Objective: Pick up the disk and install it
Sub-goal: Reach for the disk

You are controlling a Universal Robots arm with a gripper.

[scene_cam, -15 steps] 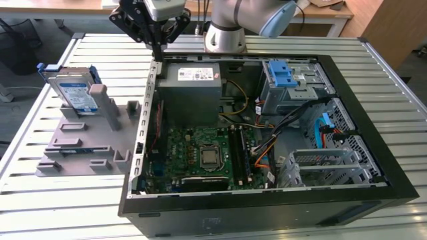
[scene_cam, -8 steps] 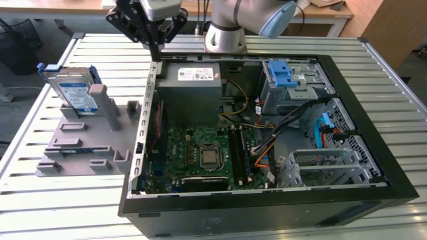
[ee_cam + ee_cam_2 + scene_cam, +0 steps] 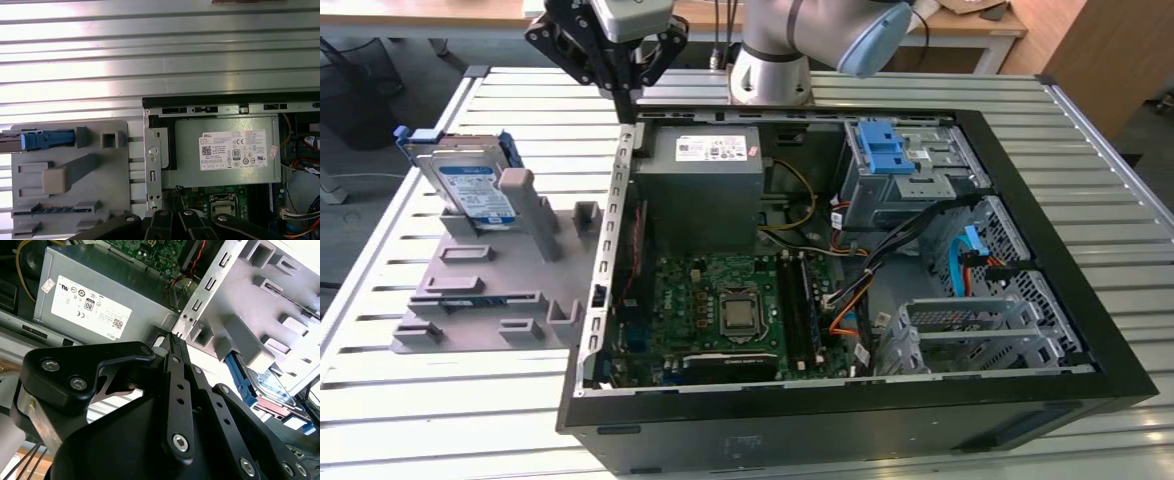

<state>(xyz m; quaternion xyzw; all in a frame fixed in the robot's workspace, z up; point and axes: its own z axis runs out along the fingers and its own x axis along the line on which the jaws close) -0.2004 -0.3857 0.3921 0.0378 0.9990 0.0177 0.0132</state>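
The disk (image 3: 470,185) stands on edge in a grey holder (image 3: 480,290) at the exterior view's left, outside the open computer case (image 3: 854,400). It is silver with a white-and-blue label and a blue bracket around it. My gripper (image 3: 626,103) hangs shut with nothing in it above the case's far left corner, apart from the disk and to its right. In the second wrist view the closed fingertips (image 3: 173,338) point at the case edge, with the disk (image 3: 272,390) off to one side. The first wrist view has the disk's blue bracket (image 3: 47,140) edge-on in the holder (image 3: 65,175).
Inside the case are a grey power supply box (image 3: 707,175) with a white sticker, a green motherboard (image 3: 720,310), a metal drive cage with a blue latch (image 3: 887,150), and loose cables. The case sits on a slatted metal table (image 3: 454,420). The arm's base (image 3: 767,70) stands behind the case.
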